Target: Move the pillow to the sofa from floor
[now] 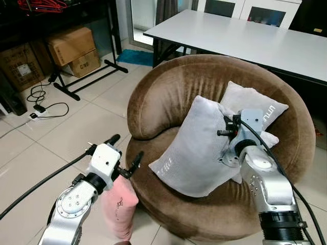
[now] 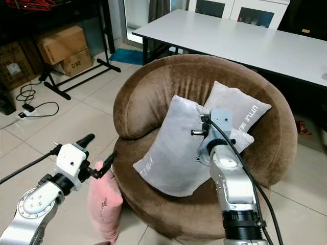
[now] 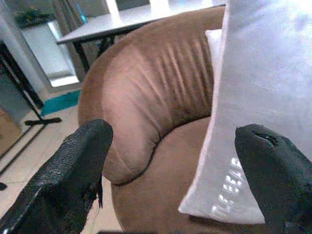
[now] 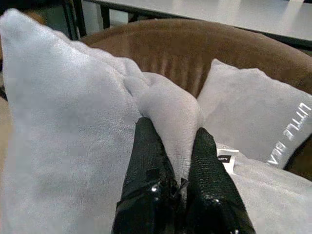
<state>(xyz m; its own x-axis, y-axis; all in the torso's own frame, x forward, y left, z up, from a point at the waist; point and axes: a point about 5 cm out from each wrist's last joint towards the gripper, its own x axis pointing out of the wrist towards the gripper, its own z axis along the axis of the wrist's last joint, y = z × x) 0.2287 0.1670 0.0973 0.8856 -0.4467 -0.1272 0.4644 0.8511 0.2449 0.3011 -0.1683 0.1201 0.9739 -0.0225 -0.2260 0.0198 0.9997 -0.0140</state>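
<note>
A large grey pillow (image 1: pixel 194 153) stands tilted on the seat of the round brown sofa (image 1: pixel 168 87). My right gripper (image 4: pixel 173 126) is shut on a fold at the pillow's upper edge. Behind it, a second grey pillow (image 1: pixel 255 104) with white lettering leans on the backrest. On the floor, a pink pillow (image 1: pixel 120 206) stands against the sofa's front. My left gripper (image 1: pixel 126 149) hovers open just above the pink pillow, beside the sofa's rim, with nothing between its fingers (image 3: pixel 73 165).
A long white table (image 1: pixel 255 35) stands right behind the sofa. Cardboard boxes (image 1: pixel 74 48) and a black rack foot (image 1: pixel 89 76) are at the far left. Cables and a power strip (image 1: pixel 43 107) lie on the tiled floor to the left.
</note>
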